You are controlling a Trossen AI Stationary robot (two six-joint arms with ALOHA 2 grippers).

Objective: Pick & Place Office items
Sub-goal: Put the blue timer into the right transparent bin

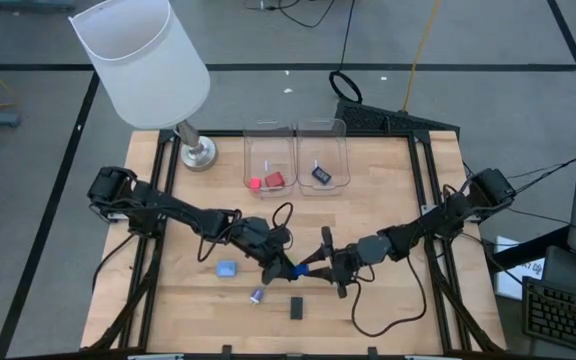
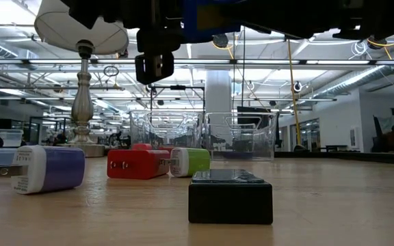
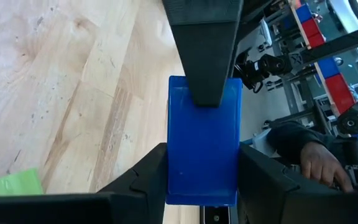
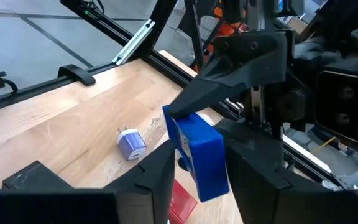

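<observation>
We are seeing both arms meeting above the middle of the wooden surface point(image 1: 388, 200), with a dark blue piece point(image 1: 299, 269) caught between them in the air. The left tool point(image 1: 290, 268) is gripping that piece from one side: in the left wrist view its two fingers are pressing on the flanks of the blue block point(image 3: 202, 149). The right tool point(image 1: 325, 264) is reaching in from the other side, and in the right wrist view its fingers are sitting on either side of the same block point(image 4: 199, 154), closed in on it, while the left arm's finger is clamping it from above.

Below them, a black piece point(image 1: 296, 307) is lying near the front edge, a small purple-blue plug point(image 1: 257, 295) is resting just to its left, and a light blue piece point(image 1: 227, 269) is lying farther left. In the low view a red piece point(image 2: 137, 164) and a green piece point(image 2: 191, 161) are lying side by side on the wood.

At the back, two clear bins are standing side by side: the left bin point(image 1: 268, 140) is holding red pieces point(image 1: 268, 181), the right bin point(image 1: 340, 150) a dark piece point(image 1: 320, 174). A white-shaded lamp point(image 1: 143, 55) is standing at the back left corner.
</observation>
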